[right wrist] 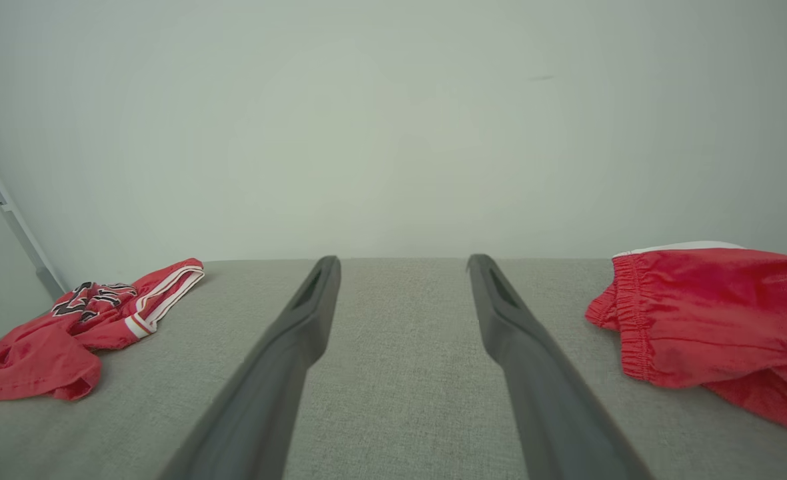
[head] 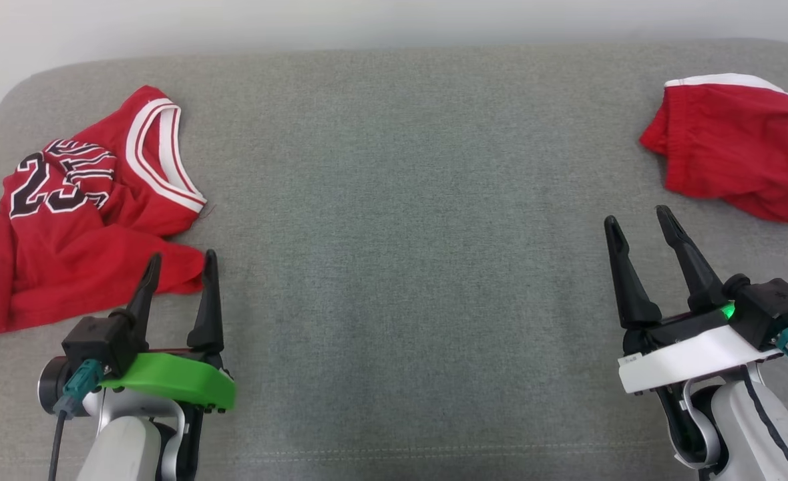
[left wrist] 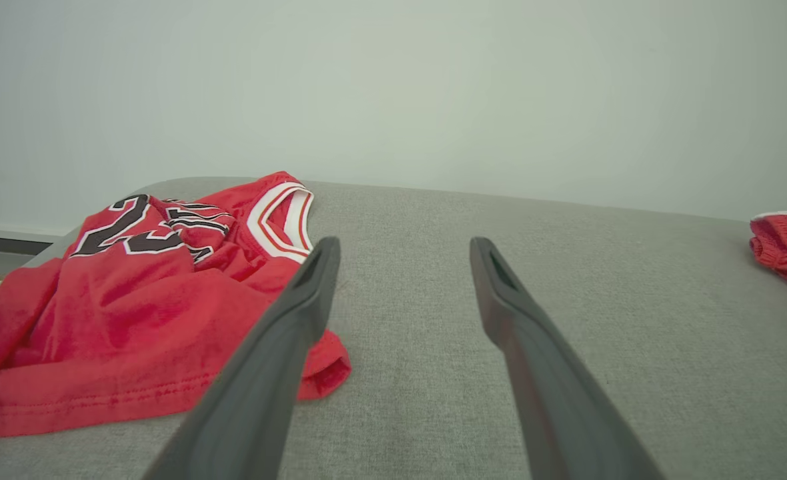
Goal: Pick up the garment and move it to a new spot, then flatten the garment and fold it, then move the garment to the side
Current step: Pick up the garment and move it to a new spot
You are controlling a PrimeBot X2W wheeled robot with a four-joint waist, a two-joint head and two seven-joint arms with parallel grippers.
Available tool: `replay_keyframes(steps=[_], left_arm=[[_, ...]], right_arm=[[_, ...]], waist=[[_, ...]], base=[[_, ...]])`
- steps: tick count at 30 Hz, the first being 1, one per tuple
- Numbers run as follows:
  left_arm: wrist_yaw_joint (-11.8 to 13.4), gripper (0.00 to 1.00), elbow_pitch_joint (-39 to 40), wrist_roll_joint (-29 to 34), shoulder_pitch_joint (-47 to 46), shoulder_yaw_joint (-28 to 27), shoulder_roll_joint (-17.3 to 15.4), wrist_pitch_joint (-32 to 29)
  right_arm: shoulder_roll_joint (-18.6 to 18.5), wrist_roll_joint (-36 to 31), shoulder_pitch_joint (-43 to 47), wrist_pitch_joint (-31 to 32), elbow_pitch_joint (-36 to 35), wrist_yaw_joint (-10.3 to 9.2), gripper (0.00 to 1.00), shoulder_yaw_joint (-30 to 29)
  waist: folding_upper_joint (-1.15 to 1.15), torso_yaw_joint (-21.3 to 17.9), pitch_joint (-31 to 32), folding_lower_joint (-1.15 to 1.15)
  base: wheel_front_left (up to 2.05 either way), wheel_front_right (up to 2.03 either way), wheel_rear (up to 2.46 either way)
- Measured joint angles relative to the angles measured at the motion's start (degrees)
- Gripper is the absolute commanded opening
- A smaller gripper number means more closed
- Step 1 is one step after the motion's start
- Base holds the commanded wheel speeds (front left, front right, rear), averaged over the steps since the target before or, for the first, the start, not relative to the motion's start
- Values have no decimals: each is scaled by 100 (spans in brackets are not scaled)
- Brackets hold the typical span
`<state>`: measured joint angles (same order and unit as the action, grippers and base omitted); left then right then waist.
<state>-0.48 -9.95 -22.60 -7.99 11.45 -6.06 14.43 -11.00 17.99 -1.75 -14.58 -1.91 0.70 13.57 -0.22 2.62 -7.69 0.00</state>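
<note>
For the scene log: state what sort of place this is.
Probably an indoor room set up for folding clothes: a grey upholstered surface, a bare pale wall behind, a crumpled red jersey and red shorts on it.

Grey cushion: crumpled red jersey at the left, numerals uppermost; bunched red shorts at the far right. Left gripper parted, tips at the jersey's near hem, contact undetermined. Right gripper parted, near the shorts, apart.

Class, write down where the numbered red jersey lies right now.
In the head view, the jersey lies crumpled at the left end of the grey cushion, its near corner beside the left gripper; the red shorts sit far right.
</note>
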Motion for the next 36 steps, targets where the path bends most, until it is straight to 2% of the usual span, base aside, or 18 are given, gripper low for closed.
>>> replay_keyframes(steps=[8,14,24,36], left_arm=[[83,100,-280,24,-204,-163,-12,0],[85,100,-543,-25,-505,-235,-14,-36],[82,100,-1435,-448,-1379,-516,2,-438],[-3,100,-2675,-501,-2344,-469,30,-918]], right_arm=[[4,-65,-9,0,-4,178,100,35],[3,-118,-55,0,-11,231,100,62],[1,-256,-449,0,-33,350,100,208],[38,-353,-887,0,69,479,100,392]], waist=[[0,346,-154,0],[0,553,-292,0],[0,826,-703,0],[0,947,-1146,0]], base=[[0,0,0],[0,0,0],[0,0,0],[0,0,0]])
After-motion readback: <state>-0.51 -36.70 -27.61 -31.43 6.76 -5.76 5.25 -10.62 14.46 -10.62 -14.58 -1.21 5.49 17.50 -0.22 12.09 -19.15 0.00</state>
